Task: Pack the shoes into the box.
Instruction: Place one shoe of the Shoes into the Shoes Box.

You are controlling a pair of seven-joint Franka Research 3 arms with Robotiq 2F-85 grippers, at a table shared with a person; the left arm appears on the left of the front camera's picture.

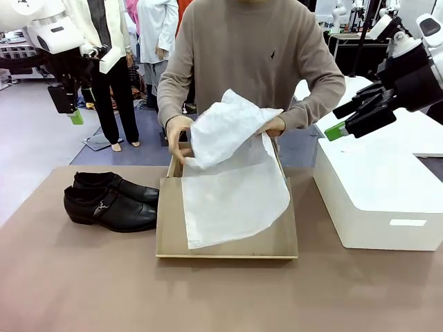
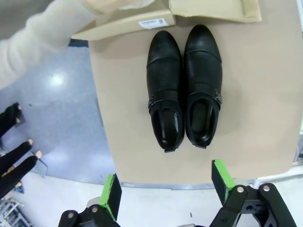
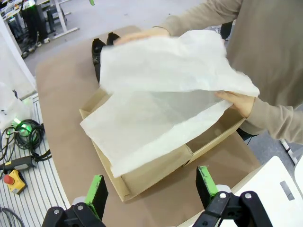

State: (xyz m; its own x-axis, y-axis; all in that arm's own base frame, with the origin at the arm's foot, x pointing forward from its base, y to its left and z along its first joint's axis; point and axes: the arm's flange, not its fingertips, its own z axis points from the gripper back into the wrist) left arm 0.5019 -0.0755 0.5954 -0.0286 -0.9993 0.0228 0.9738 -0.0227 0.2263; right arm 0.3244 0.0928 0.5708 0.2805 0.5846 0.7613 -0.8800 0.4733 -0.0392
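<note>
The shoes [image 1: 111, 200] sit side by side, touching, on the table [image 1: 221, 297] just left of the box [image 1: 242, 249], toes toward it. The box lies open mid-table with tissue [image 1: 235, 190] draped across it. A person's hands [image 1: 178, 131] at the far side lift the tissue's far end. A white box [image 1: 377, 200] stands at the right. The left end effector [image 2: 166, 188] hangs released, high at the left, facing the shoes. The right end effector [image 3: 151, 188] hangs released and empty, high at the right.
</note>
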